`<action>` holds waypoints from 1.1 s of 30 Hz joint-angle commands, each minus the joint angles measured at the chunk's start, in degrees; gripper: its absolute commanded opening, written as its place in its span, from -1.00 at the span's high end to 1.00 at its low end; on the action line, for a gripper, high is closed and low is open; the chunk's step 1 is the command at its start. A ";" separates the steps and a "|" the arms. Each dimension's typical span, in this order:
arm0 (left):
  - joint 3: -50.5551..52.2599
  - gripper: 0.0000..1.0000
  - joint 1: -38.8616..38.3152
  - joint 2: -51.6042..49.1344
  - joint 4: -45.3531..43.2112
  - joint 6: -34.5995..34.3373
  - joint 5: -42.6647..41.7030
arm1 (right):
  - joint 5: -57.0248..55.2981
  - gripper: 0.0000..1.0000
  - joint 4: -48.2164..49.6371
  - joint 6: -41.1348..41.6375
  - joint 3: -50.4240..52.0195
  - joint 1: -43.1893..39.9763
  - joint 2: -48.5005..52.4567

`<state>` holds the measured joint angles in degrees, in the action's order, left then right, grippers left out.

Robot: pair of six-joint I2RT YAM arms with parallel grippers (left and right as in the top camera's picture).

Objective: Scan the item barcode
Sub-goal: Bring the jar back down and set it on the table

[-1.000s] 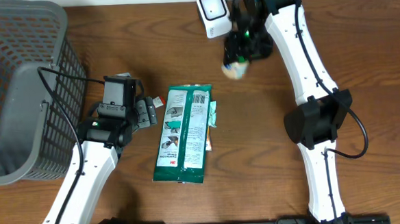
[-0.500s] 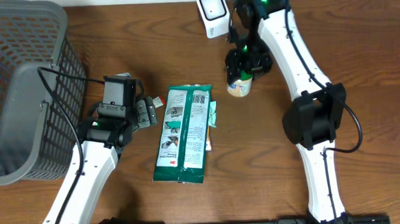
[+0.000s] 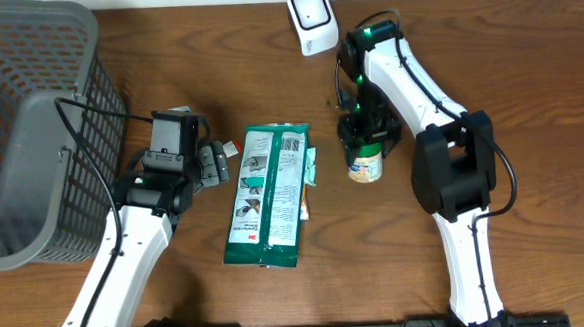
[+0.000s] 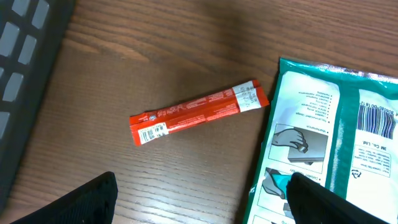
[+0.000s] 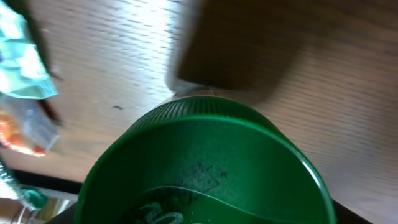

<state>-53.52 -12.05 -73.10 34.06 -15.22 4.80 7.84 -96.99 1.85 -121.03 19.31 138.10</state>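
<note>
From above, the right gripper is clamped down on the top end of a small jar. The jar sits out on the wooden table, just right of a long green packet and well short of the white scanner at the far edge. I can't tell whether the jar's base is touching the wood. On the other side, the left gripper hangs with its fingers spread and nothing in them, next to a grey basket.

The left wrist view looks straight down on a red stick packet lying slantwise on the wood, just beside the green packet's corner but apart from it. The two dark fingers stand wide at the bottom corners.

The lower middle of the right wrist view is filled by the jar's green lid, very close and blurred, with bare wood beyond. Only bits of the fingers show here, at the bottom on both sides of the lid.
</note>
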 commanded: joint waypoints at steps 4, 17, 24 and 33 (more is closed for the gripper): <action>-1.09 -0.75 0.26 -0.24 -0.02 -0.33 0.15 | -1.84 0.78 1.60 -0.52 -0.13 -0.76 -3.21; -1.09 -0.75 0.26 -0.24 -0.02 -0.31 0.15 | -2.01 0.97 1.66 -0.37 0.20 -0.11 -20.04; -1.09 -0.75 0.26 -0.24 -0.02 -0.33 0.15 | -7.15 0.97 5.20 5.73 11.23 -0.09 -39.06; -1.09 -0.75 0.26 -0.24 -0.02 -0.33 0.15 | -7.63 0.98 35.39 10.86 52.41 -0.09 -62.64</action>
<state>-53.52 -12.05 -73.10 34.09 -15.22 4.80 1.41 -68.51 9.85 -80.34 19.35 78.96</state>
